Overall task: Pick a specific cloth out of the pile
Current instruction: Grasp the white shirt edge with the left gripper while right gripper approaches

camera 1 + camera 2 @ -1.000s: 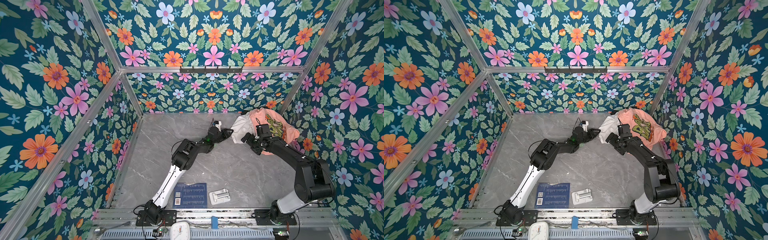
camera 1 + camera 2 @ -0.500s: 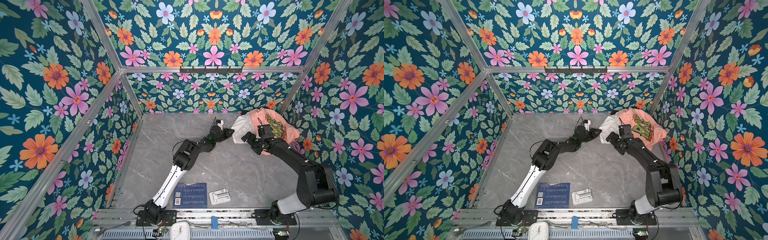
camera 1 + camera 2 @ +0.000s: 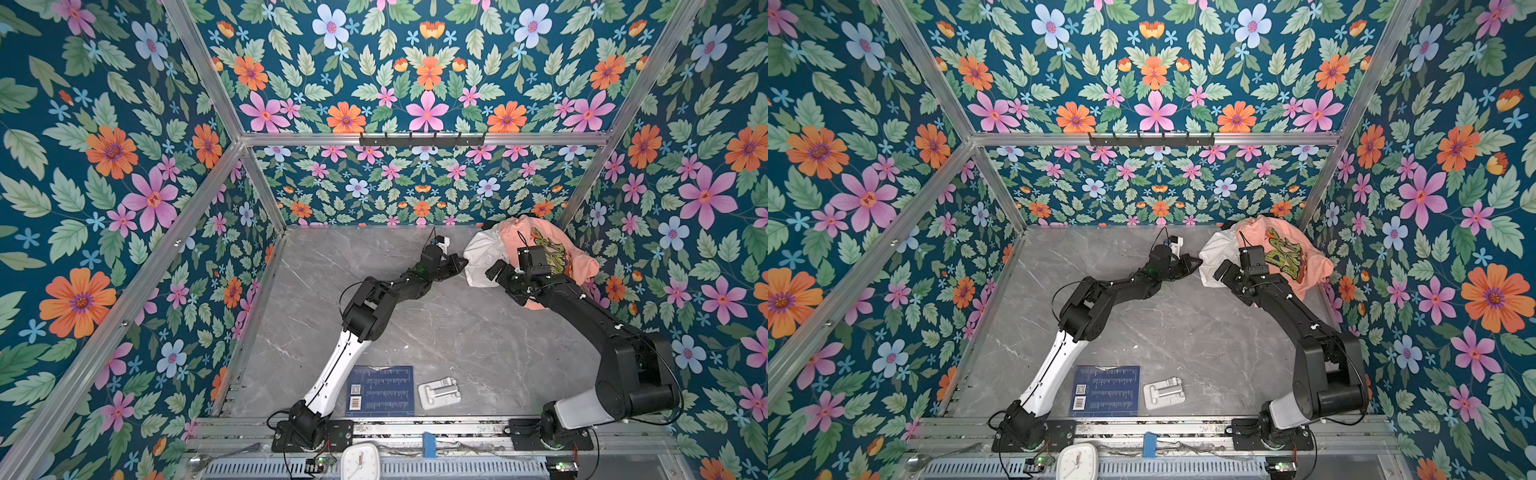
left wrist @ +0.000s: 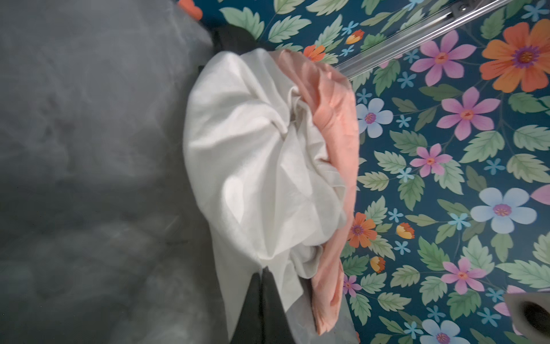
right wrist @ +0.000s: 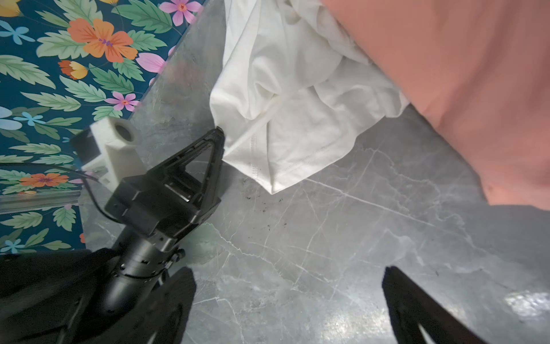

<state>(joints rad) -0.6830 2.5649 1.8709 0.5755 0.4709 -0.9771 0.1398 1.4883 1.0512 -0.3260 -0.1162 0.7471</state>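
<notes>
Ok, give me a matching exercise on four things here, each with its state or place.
Things:
1. left gripper
2. right gripper
3. peach shirt
4. blue booklet

States or places:
A. open
B. flat on the table, near edge
C. shut on the cloth
D. draped over the pile

Pairs: 1-C, 2-A, 3-D, 4-B

Robot test booth, lab sort. Flower-paper walls, metal frame bars, grey stone bench, two robot arms bolted to front rail.
</notes>
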